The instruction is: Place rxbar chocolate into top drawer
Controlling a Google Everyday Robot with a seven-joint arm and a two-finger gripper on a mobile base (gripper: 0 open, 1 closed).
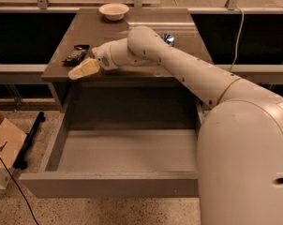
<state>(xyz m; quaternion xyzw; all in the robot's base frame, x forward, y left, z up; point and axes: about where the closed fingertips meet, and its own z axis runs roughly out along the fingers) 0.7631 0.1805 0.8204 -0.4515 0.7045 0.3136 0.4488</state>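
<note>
The rxbar chocolate [76,54] is a flat black bar lying near the left front corner of the brown cabinet top [132,32]. My gripper [84,69] hangs at the front left edge of the top, just in front of the bar and slightly to its right, apart from it. The white arm reaches to it from the right. The top drawer [108,184] is pulled wide open below, and nothing lies on its grey floor [127,151].
A white bowl [114,11] stands at the back of the cabinet top. A crushed blue-and-silver can [168,38] lies behind my arm. A cardboard box [3,146] and a black bar [29,139] lie on the floor at the left.
</note>
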